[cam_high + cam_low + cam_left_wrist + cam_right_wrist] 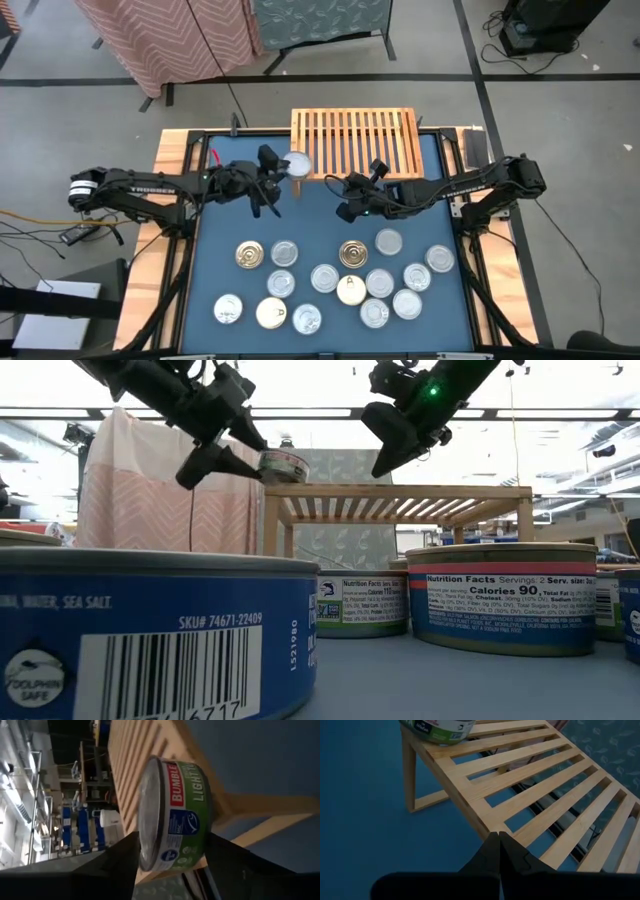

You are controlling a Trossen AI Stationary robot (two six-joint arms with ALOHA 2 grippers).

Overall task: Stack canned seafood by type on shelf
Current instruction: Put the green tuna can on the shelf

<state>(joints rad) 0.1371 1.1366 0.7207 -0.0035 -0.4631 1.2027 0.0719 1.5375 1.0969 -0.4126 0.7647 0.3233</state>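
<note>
A green-labelled silver-topped can (pixel 175 815) sits on the near left corner of the light-wood shelf (pixel 355 140), partly over its left edge (pixel 297 165). My left gripper (pixel 172 847) reaches it level from the left, one finger by the lid and one by the bottom, slightly open. My right gripper (pixel 498 837) hangs shut above the shelf's near edge (pixel 345 200), holding nothing. Several more cans of seafood (pixel 340 285), silver, gold and cream topped, lie flat on the blue mat nearer the front. My left gripper has one finger (pixel 120 865) against the lid side of the can and the other (pixel 230 865) by its bottom (pixel 205 820), coming level from the table's left. Whether either finger touches the can, I cannot tell. The can stands on the shelf's corner.
The shelf (pixel 400 500) stands at the far middle of the blue mat (pixel 220 230); its slatted top to the right of the can is bare. A bare strip of mat lies between the shelf and the loose cans. Blue-labelled tins (pixel 510 595) stand close to the low camera.
</note>
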